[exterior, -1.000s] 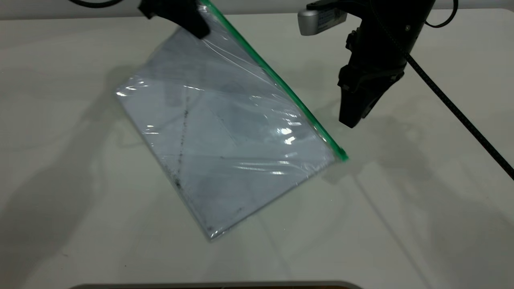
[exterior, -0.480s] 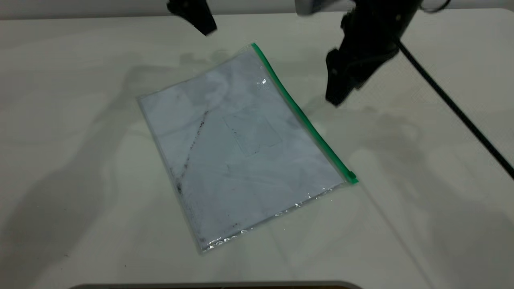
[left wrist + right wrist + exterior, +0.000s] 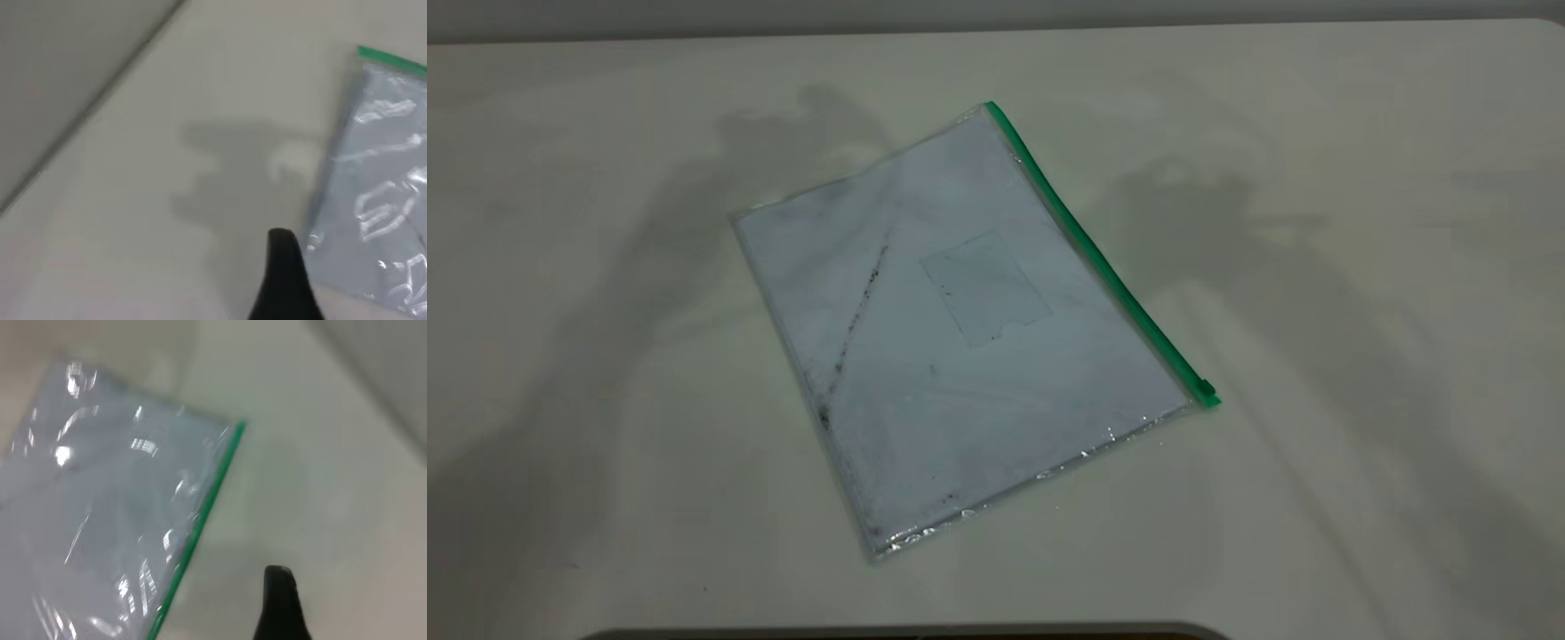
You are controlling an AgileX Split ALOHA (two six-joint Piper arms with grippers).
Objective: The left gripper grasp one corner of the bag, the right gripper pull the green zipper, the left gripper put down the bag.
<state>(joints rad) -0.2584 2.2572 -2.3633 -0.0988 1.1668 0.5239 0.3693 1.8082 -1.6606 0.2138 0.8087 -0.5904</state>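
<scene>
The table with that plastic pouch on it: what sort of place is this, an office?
More likely a robot test bench than an office. A plain pale table holds only a clear document bag with a green zipper, and a black finger of the left gripper and of the right gripper pokes into each wrist view.

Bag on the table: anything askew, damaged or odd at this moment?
Nothing serious. The bag lies flat but skewed to the table edges, with a dark diagonal smudge line across the paper inside. The green zipper looks intact, its slider at the near end.
</scene>
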